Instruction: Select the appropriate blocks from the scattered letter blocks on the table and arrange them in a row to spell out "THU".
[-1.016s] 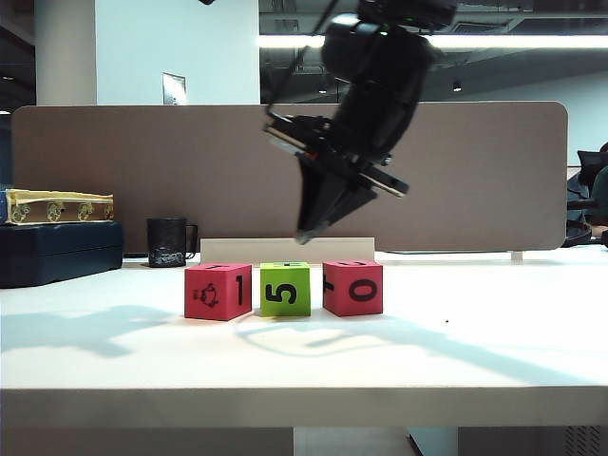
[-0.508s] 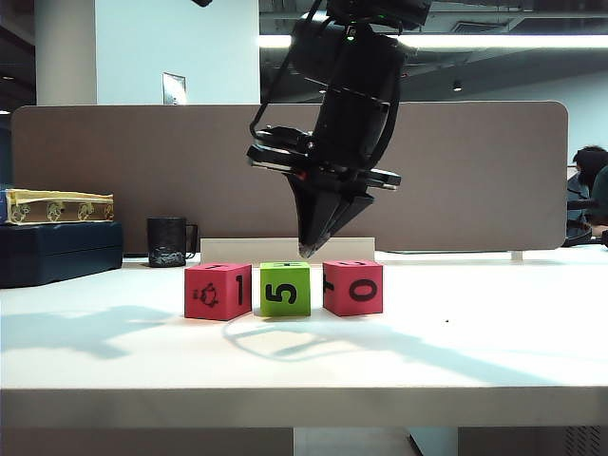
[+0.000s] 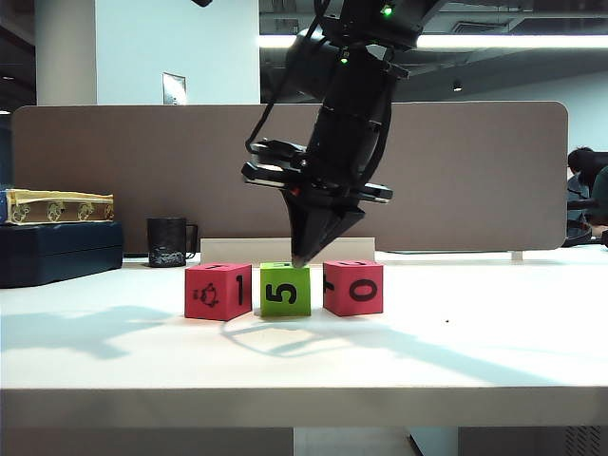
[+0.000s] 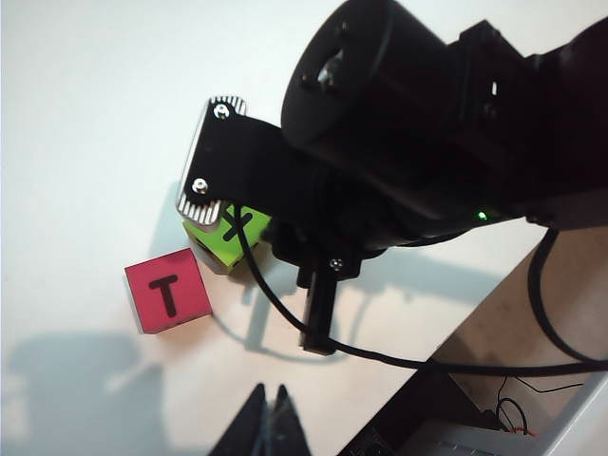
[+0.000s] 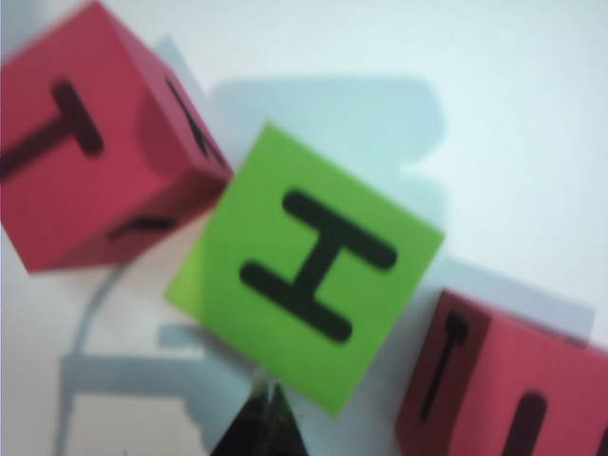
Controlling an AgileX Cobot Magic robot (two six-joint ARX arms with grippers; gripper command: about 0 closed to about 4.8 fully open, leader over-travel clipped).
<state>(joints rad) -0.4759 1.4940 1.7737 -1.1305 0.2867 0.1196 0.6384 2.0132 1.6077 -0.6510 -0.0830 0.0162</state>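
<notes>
right gripper (image 3: 300,258) is pinched fully shut, holding nothing, tip pointing down and sitting right at the top front edge of the green h block (image 3: 285,289); can't tell from exterior view if it's touching or just above. right wrist cam shows the closed tip (image 5: 259,427) just off one edge of the h face (image 5: 309,266), so prob a nudge/align move, not a pick. row is basically built on the white table (image 3: 475,351): red t block (image 3: 218,291) on one side of the tip, green h under it, 2nd red block (image 3: 352,287) on the other side, its top letter only partly visible in wrist cam, looks like a u but can't confirm. wrist cam has h rotated vs its neighbours, small gaps btw blocks, t block (image 5: 90,142) corner near the h corner. to do this well imo: keep jaws shut, push low on the h side face not the top edge so it slides w/o tipping, short slow strokes, square it to the neighbours and stop before it shoves the u-side block. left gripper (image 4: 269,423) also closed and empty, parked well back from the row, looking at the t block (image 4: 168,290) and the green one (image 4: 226,235) half hidden behind the right arm (image 4: 399,142); leave it there.
</notes>
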